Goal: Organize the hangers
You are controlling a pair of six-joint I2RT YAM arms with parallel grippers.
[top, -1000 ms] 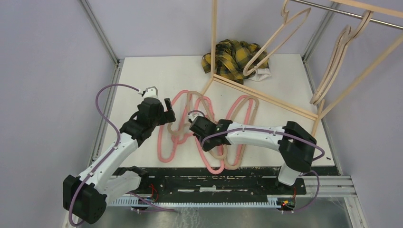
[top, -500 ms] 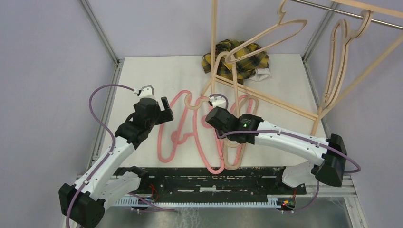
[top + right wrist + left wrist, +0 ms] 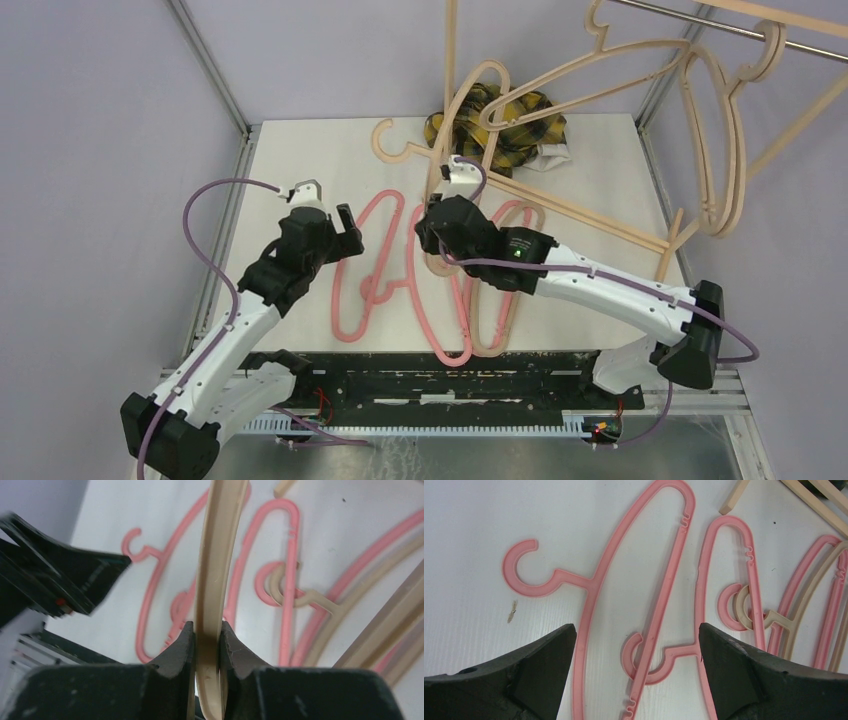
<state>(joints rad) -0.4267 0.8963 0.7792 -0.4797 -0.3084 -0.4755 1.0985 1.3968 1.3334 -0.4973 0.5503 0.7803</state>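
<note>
between the right fingers (image 3: 175,655) a tan hanger (image 3: 217,555) sits clamped, long axis running forward; rail (image 3: 670,13) far right; left fingers (image 3: 539,665) gape.

My right gripper (image 3: 206,630) now lifts a tan hanger (image 3: 215,555) out of the pile (image 3: 400,280) and carries it toward the rack (image 3: 560,205). Both hung hangers (image 3: 650,45) have swung round, showing broad.

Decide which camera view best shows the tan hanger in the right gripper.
Top external: the tan hanger shows hook and loop, held up by the right gripper. Right wrist shows only one clamped strip; left wrist misses it.
</note>
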